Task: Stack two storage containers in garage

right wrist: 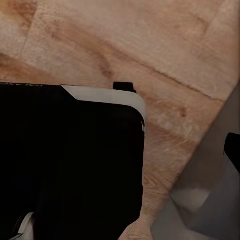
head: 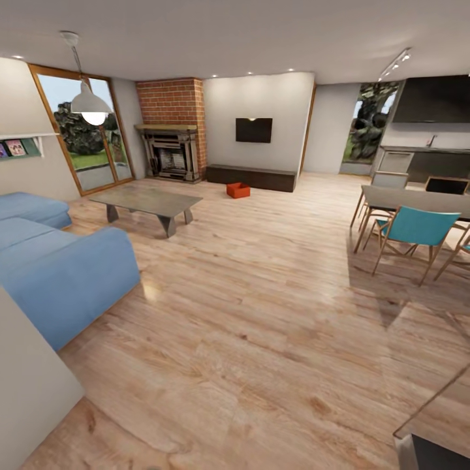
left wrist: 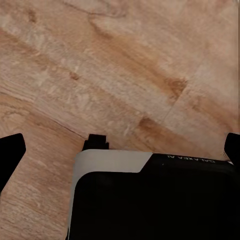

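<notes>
You're far from the orange-red open-top bin point(head: 238, 190) on the wood plank floor point(head: 261, 313); driving there, you could clip the grey-topped low table point(head: 147, 201). Fingers' opening: wide.

A black robot base point(right wrist: 70, 165) is covering the plank floor point(right wrist: 165, 45). A grey block point(right wrist: 210, 200) is sitting at its four o'clock.

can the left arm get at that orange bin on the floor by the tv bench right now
Probably not. The orange bin sits far across the wood floor by the TV bench; the left claw hangs over bare planks, so the robot must drive closer first.
</notes>
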### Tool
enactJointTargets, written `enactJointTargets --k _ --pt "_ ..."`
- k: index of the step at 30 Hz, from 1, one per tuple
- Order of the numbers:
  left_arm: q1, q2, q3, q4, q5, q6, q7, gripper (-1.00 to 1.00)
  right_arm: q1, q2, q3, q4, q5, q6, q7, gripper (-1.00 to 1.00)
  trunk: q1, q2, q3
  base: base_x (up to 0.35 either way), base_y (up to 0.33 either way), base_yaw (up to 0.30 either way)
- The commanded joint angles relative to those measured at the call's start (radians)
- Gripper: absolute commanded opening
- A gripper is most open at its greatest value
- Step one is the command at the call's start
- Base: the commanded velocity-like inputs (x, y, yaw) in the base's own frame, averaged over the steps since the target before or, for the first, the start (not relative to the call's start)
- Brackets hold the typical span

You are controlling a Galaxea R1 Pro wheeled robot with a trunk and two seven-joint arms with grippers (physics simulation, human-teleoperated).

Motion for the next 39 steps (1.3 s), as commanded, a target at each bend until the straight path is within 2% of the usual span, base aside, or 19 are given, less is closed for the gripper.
enactJointTargets --k 1,39 --pt "0.000 0.000 0.000 0.000 0.009 0.002 -0.004 1.00 -0.001 0.001 0.008 0.003 -0.008 -0.004 0.000 1.00 0.001 -0.001 -0.002 0.322 0.000 0.000" --pt "-0.001 0.006 0.002 -0.001 0.011 0.002 -0.004 1.00 -0.001 0.000 0.008 0.003 -0.009 -0.004 -0.001 1.00 0.001 -0.001 -0.002 0.322 0.000 0.000"
